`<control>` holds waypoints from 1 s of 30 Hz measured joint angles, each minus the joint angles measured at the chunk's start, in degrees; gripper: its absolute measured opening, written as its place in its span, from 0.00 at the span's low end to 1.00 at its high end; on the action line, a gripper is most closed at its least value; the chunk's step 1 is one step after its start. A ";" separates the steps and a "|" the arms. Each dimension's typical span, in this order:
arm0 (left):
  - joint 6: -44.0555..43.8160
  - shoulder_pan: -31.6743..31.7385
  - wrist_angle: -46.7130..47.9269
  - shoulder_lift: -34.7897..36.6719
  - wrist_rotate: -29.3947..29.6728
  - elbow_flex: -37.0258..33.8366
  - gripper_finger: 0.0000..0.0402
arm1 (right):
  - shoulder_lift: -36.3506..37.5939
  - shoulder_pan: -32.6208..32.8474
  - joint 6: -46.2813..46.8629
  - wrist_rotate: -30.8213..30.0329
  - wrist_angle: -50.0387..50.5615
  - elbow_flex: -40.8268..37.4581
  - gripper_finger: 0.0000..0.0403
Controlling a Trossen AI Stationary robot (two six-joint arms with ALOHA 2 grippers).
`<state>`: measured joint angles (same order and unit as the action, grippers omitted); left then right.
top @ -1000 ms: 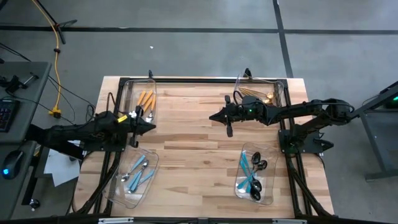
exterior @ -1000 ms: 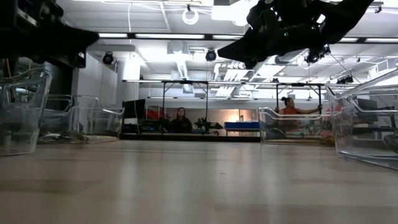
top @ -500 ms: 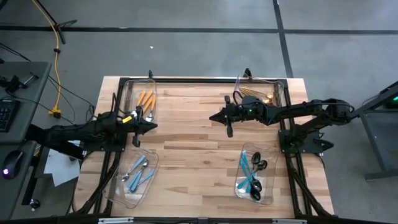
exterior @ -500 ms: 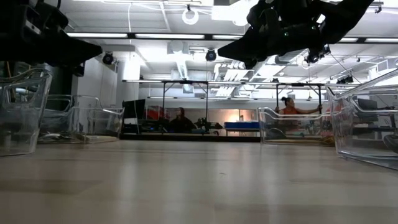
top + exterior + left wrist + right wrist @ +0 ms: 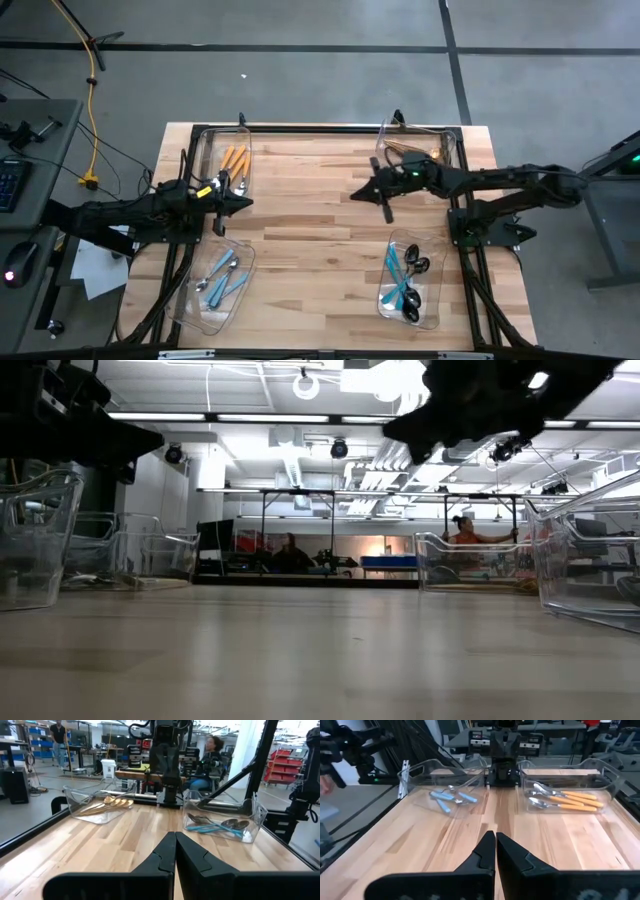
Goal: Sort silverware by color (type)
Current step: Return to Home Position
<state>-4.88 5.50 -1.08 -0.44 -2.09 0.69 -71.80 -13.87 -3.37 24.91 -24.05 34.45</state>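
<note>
Table state, all four views:

- Your left gripper (image 5: 247, 203) hangs over the left side of the table (image 5: 310, 250), between the upper-left bin (image 5: 208, 168) and the lower-left bin (image 5: 190, 300) as the high view shows them. In the left wrist view its fingers (image 5: 162, 856) are clenched tip to tip with nothing between them.
- Your right gripper (image 5: 353, 194) hangs over the middle of the table, just beside the upper-right bin (image 5: 446, 135). In the right wrist view its fingers (image 5: 484, 852) are also pressed together and carry nothing.
- No silverware lies loose on the bare wood. Every piece sits in a bin:
  - The orange-handled pieces (image 5: 234, 160) are in the upper-left bin.
  - The gold pieces (image 5: 412, 150) are in the upper-right bin, partly under the right arm.
  - The light-blue-handled pieces (image 5: 222, 274) are in the lower-left bin.
  - The teal-handled black pieces (image 5: 404, 282) are in the lower-right bin (image 5: 433, 250).
- From above the pieces overlap, so you cannot get a reliable count per bin. The dark ends in the lower-right bin look like spoon bowls, though that is uncertain.
- In the low view both arms are dark shapes above the table.
</note>
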 joint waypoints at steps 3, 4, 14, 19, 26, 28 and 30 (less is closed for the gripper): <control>0.02 0.00 -0.02 0.00 -0.01 0.00 0.00 | 7.11 0.02 -0.03 -0.03 3.25 -3.28 0.00; 0.00 0.00 0.00 0.00 -0.07 0.00 0.00 | 10.01 0.06 -0.01 -0.23 3.25 -4.93 0.00; 0.02 0.00 -0.02 0.00 -0.07 0.00 0.00 | 37.04 2.36 3.55 -8.62 3.56 -19.59 0.00; 0.04 0.00 -0.02 0.00 -0.07 0.00 0.00 | 47.02 2.34 3.34 -8.71 8.55 -21.24 0.00; 0.03 0.00 -0.02 0.00 -0.04 0.00 0.00 | 57.59 2.40 3.08 -16.36 19.02 -21.25 0.00; 0.03 -0.01 -0.02 0.00 -0.04 0.00 0.00 | 59.27 2.45 3.29 -18.04 20.42 -21.97 0.00; 0.02 0.00 -0.02 0.00 -0.04 0.00 0.00 | 60.58 2.82 3.36 -18.76 19.61 -23.82 0.00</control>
<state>-4.86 5.50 -1.10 -0.45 -2.13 0.69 -11.22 -11.04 -0.01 6.15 -4.43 10.63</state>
